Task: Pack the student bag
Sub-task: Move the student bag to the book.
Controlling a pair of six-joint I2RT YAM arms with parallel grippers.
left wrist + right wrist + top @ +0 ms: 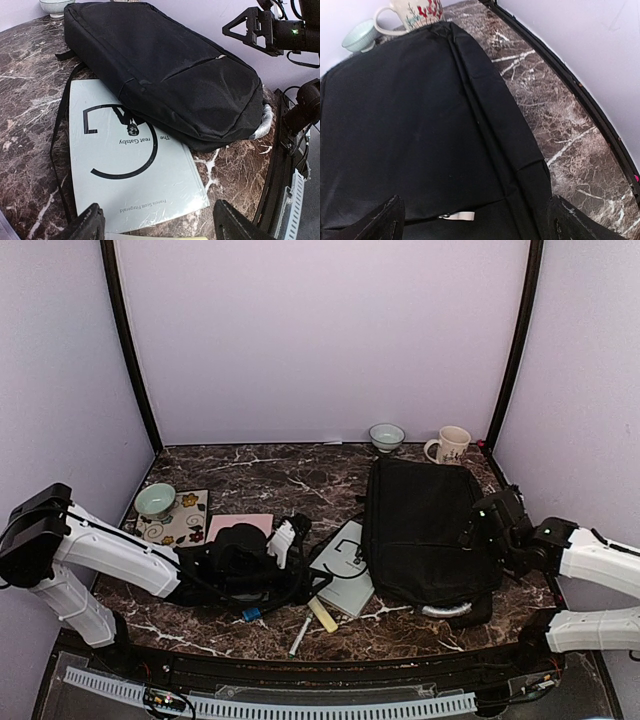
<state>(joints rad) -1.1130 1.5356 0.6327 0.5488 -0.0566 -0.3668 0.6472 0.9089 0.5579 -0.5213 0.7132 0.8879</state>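
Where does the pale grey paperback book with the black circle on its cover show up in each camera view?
Top external: the pale grey paperback book lies low centre, its right edge under the large black fabric bag.
Left wrist: it fills the lower centre, far edge under the bag.
Right wrist: not in it.
Shared landmark: the bag, in all three views.

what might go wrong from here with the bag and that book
The bag lies over one edge of the book, so pulling the book with the left gripper may drag the bag along.
The strap runs along the book's side and could snag.
The mug and bowl stand right at the bag's far end; a push from the right gripper might knock them.
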